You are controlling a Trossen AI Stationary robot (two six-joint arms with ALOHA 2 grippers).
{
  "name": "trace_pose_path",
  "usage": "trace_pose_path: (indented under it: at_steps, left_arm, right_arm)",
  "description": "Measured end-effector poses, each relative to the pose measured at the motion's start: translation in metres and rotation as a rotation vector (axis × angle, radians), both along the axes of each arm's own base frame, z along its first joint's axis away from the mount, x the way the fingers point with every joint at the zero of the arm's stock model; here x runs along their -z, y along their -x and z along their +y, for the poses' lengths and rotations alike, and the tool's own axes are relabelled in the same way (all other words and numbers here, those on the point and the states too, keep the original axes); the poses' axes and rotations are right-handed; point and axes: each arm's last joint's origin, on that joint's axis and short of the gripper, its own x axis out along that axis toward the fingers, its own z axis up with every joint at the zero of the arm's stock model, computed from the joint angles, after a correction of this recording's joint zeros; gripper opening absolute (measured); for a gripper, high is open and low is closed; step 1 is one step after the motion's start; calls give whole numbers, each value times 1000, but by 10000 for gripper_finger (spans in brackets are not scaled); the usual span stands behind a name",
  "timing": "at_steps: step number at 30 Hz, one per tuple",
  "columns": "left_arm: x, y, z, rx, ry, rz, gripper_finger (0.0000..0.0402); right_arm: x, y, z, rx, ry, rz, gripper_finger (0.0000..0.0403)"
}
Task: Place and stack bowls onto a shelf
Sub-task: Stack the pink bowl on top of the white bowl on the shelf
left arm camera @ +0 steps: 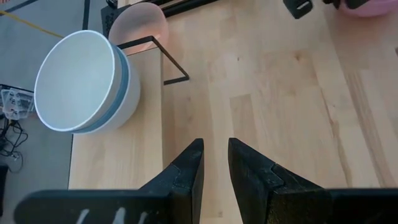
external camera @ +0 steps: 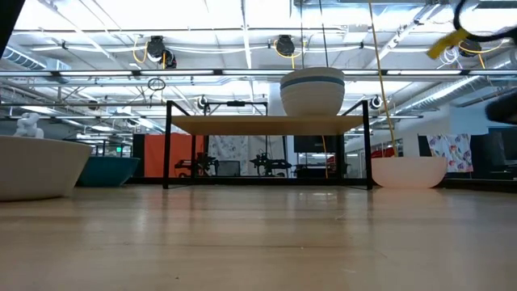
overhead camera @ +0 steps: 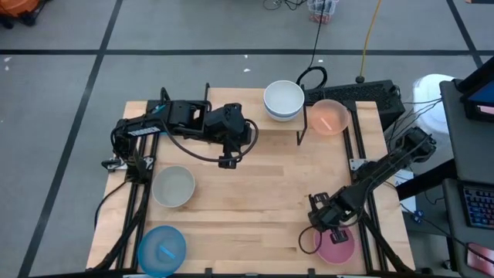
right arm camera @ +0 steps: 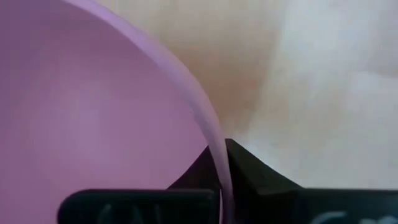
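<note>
**A:** Right tool [overhead camera: 328,225] is down at the near right corner of the desk [overhead camera: 255,193], fingers pinched on the rim of the pink bowl [overhead camera: 340,245].

**B:** Thin-wall grip, so I'd lift straight and keep it level, or it may swing.

**A:** And the shelf [overhead camera: 255,116] sits far across, already holding a white-and-blue stack [overhead camera: 283,99].

**B:** Left tool [overhead camera: 225,161] hangs mid-desk, fingers apart, empty. Steer wide of it.

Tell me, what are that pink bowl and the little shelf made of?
The pink bowl, its rim pinched by the right tool, looks like thin matte plastic: its rim is slim and smooth. The shelf seems a pale wooden plank on thin black legs, probably metal.
</note>
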Motion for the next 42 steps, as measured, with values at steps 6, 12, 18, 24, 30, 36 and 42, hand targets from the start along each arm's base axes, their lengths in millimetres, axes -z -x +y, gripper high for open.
trace_pose_path:
  at_steps: [6,12,18,24,30,36,42]
  left_arm:
    - [0,0,-3,10,-2,5,79]
    - [3,4,-8,36,-11,54,79]
    - [7,9,-12,44,-12,114,79]
    - [7,10,-12,43,-15,129,79]
    - [7,10,-2,-17,-56,133,79]
    - [7,11,16,-90,-54,130,79]
    - [7,12,36,-169,-34,123,79]
  right_arm:
    - [-38,-6,-24,161,121,-100,1]
    - [-97,-18,-47,220,285,-167,1]
    - [-152,-40,-71,271,401,-222,0]
    - [-200,-57,-107,365,526,-366,0]
    - [-246,-54,-157,458,661,-484,0]
    - [-273,-56,-210,442,810,-561,0]
    - [-283,-64,-257,417,882,-630,0]
